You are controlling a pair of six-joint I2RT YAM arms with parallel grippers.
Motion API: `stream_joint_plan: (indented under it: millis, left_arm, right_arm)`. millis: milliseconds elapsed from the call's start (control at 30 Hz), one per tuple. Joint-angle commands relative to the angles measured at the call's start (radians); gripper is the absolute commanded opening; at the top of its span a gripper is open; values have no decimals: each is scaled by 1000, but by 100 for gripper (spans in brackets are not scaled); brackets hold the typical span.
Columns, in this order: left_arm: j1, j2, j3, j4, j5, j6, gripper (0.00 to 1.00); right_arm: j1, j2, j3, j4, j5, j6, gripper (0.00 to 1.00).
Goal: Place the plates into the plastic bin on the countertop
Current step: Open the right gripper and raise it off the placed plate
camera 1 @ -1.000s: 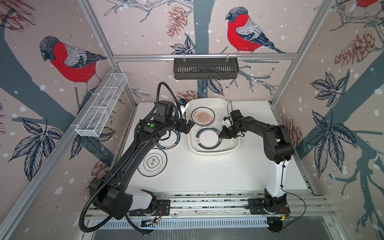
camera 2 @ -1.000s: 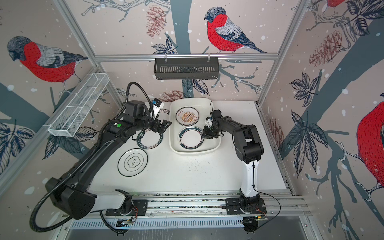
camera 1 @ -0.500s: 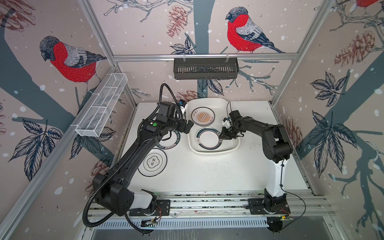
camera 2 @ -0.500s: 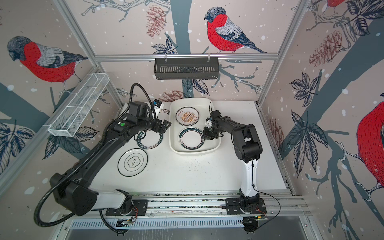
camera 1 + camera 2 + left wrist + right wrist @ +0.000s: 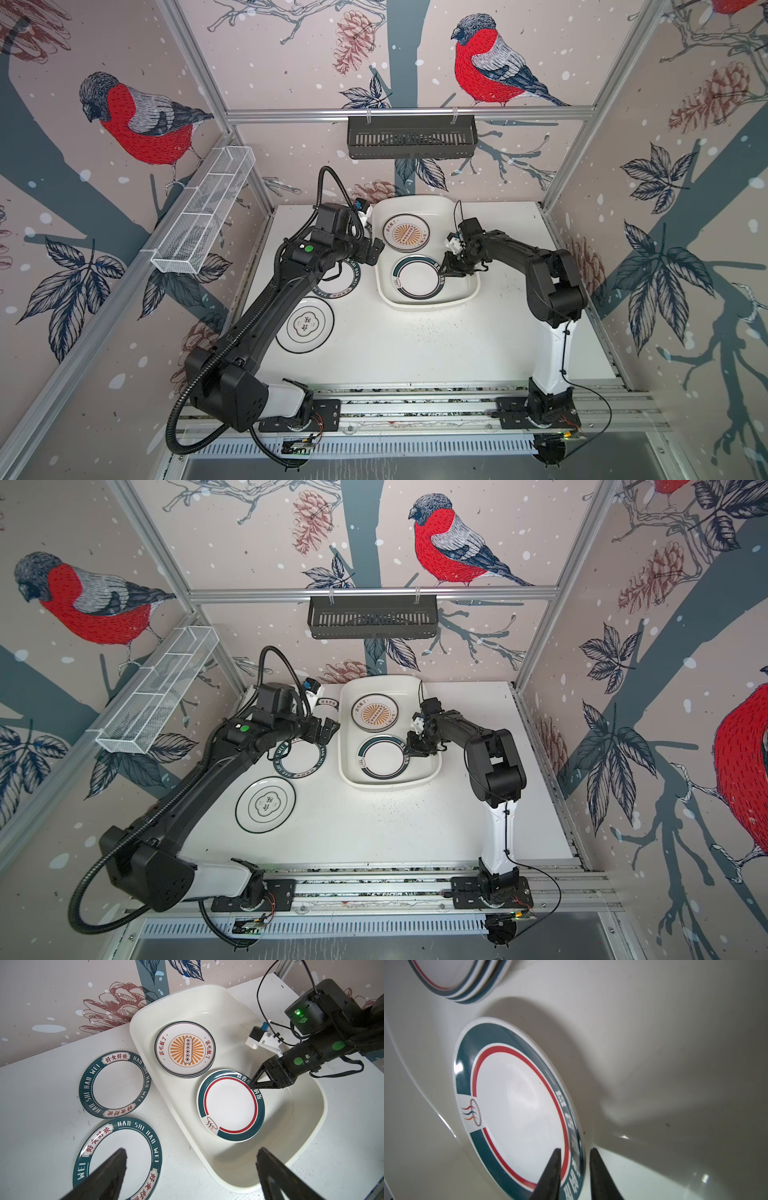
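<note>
**Status.** The plastic bin (image 5: 424, 306) stands at the rear centre of the countertop (image 5: 415, 353). It holds a stack of sunburst plates (image 5: 185, 1049) and, beside that stack, one teal-and-red ringed plate (image 5: 230, 1105) lying on the bin floor. Three plates are outside the bin, on the countertop to its left: two lettered plates (image 5: 115, 1084) (image 5: 133, 1142) and the quatrefoil plate (image 5: 305, 324).

**Right gripper** (image 5: 252, 1083). Its jaws are slightly parted and straddle the rim of the ringed plate, one finger over the plate face and one outside the rim. In the right wrist view a gap shows on both sides of the rim. Whether a pad touches the rim cannot be confirmed from that angle.

**Left gripper** (image 5: 192, 1149). Its jaws are wide apart and empty. It hovers above the nearer lettered plate, close to the bin's left wall.

**Hazards.**
- If the right gripper retracts sideways rather than upward, the inner finger is likely to catch the rim. This would drag or tip the ringed plate against the bin wall.
- The left jaws span both the lettered plate and the bin wall. A straight descent could land one finger on the bin's flared rim and shift the bin.
- The lettered plates lie flat and glossy. A shallow rim pinch could slip during the lift.
- Both arms work near the bin. Simultaneous moves risk contact between them.
</note>
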Motion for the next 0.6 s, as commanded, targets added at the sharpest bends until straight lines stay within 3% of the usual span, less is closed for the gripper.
stream_joint_plan:
  millis: [0, 133, 300, 567]
  left_arm:
    - [8, -10, -4, 37, -39, -13, 97]
    - [45, -17, -27, 55, -31, -51, 97]
    - [125, -17, -82, 82, 63, -118, 97]
    - [209, -15, -180, 124, 129, -155, 97]
  right_arm:
    - [-1, -24, 5, -16, -5, -14, 29]
    - [-2, -60, 0, -1, 13, -3, 29]
    - [-8, -149, -21, 59, 41, 32, 29]
    - [-17, -362, -91, 150, 81, 88, 29]
